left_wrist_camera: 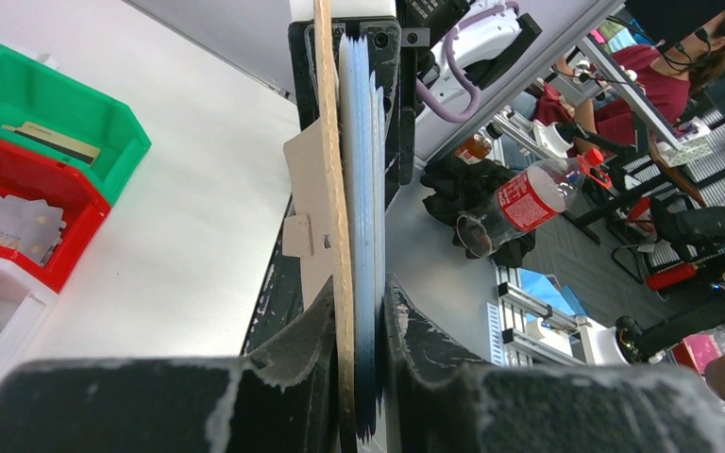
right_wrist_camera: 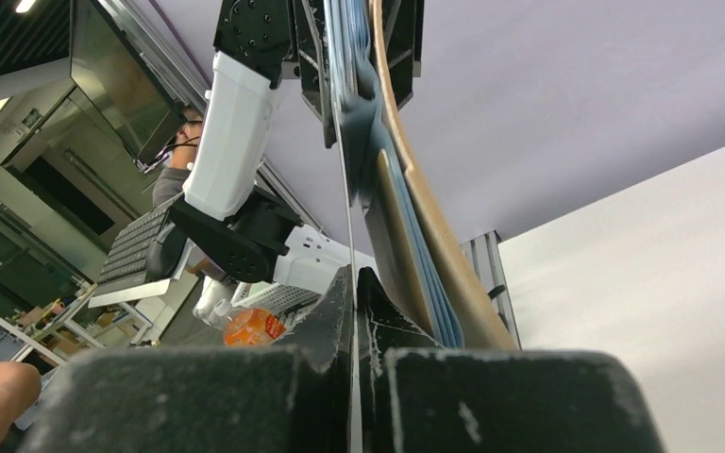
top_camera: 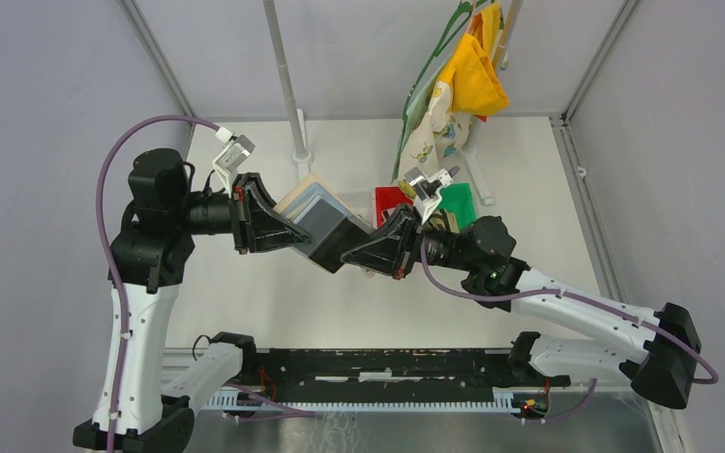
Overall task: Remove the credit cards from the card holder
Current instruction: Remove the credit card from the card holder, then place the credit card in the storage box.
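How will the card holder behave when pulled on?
Probably floppy: the card holder bows visibly in the right wrist view. Likely light, since the left pincer holds it aloft by one edge. Its blue layers may fan apart.

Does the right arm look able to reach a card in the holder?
Likely yes: the left end effector holds the card holder up, and the right end effector pinches a thin card.

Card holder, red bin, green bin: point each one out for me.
card holder (top_camera: 326, 219), top external view, on its blue-grey panel.
red bin (left_wrist_camera: 77, 241), left wrist view, on its outer wall.
green bin (left_wrist_camera: 47, 94), left wrist view, on its bare inside.
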